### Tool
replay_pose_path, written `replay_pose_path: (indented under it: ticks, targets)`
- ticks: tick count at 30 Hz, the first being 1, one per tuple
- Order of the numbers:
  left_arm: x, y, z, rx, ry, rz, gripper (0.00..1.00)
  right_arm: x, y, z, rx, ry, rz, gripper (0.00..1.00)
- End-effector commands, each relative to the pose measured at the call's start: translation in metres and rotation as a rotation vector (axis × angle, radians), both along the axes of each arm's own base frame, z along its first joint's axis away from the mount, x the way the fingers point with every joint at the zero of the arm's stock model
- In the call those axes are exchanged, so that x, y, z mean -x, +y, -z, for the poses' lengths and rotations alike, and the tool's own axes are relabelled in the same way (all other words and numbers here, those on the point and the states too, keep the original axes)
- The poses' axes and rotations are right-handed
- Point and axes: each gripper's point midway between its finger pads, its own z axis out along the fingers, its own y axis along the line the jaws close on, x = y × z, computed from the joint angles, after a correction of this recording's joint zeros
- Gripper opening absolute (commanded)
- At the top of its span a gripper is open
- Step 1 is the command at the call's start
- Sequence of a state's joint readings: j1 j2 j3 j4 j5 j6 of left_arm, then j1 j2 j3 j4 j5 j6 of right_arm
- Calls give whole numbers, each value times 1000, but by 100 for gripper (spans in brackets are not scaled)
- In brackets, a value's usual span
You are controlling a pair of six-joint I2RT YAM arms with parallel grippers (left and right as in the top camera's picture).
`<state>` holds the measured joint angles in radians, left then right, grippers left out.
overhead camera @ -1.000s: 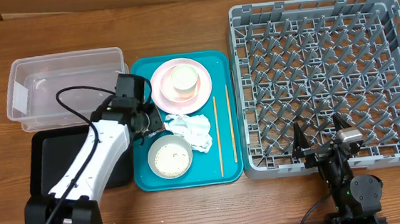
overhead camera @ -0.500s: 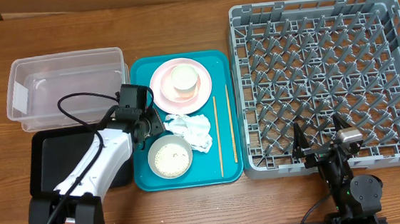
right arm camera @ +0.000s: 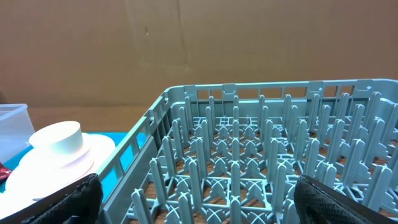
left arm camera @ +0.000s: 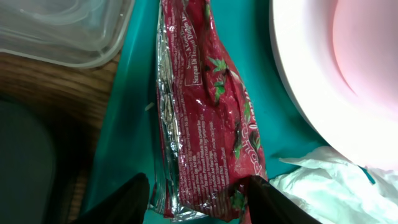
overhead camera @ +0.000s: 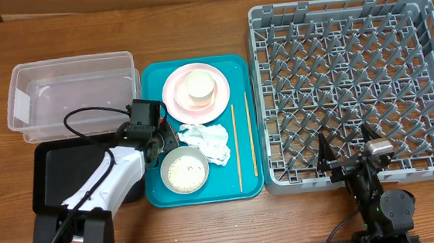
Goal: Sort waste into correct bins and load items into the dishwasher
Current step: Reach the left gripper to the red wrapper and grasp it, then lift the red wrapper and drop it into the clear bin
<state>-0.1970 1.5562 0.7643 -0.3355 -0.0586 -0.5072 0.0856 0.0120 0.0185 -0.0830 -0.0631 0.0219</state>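
Observation:
The red wrapper (left arm camera: 205, 112) lies on the left side of the teal tray (left arm camera: 134, 124), beside the pink plate (left arm camera: 348, 68). My left gripper (left arm camera: 202, 202) is open, with a finger on each side of the wrapper's near end. In the overhead view the left gripper (overhead camera: 158, 134) hides the wrapper. The pale cup (overhead camera: 199, 86) stands on the pink plate (overhead camera: 191, 94). A bowl holding rice grains (overhead camera: 184, 169), the white napkin (overhead camera: 211, 141) and two chopsticks (overhead camera: 236, 147) lie on the tray. My right gripper (overhead camera: 348, 154) is open and empty at the grey rack's (overhead camera: 353, 80) front edge.
The clear tub (overhead camera: 72, 98) stands left of the teal tray (overhead camera: 236, 73), with the black tray (overhead camera: 58, 177) in front of it under my left arm. The rack's upright pegs (right arm camera: 249, 143) fill the right wrist view.
My left gripper has moved down toward the red wrapper on the teal tray. The right arm has not moved.

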Motion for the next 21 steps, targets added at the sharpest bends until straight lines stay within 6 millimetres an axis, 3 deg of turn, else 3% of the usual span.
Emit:
replay_pose_path:
  ticks: [1,7,13,15,16,21]
  targets:
    - [2,2,2,-20,-1,-15,54,0,1,2,4,-3,-2,100]
    - [4,1,17,-18,38,-14,47,0,1,2,4,-3,-2,100]
    - [3,1,16,-15,35,-15,24,0,1,2,4,-3,-2,100]
    - [2,1,15,-16,35,-11,10,0,1,2,4,-3,-2,100]
    - [-1,0,11,-15,32,-12,4,0,1,2,4,-3,-2,100]
    - [-16,-5,-21,4,4,-5,4,0,1,2,4,-3,-2,100]
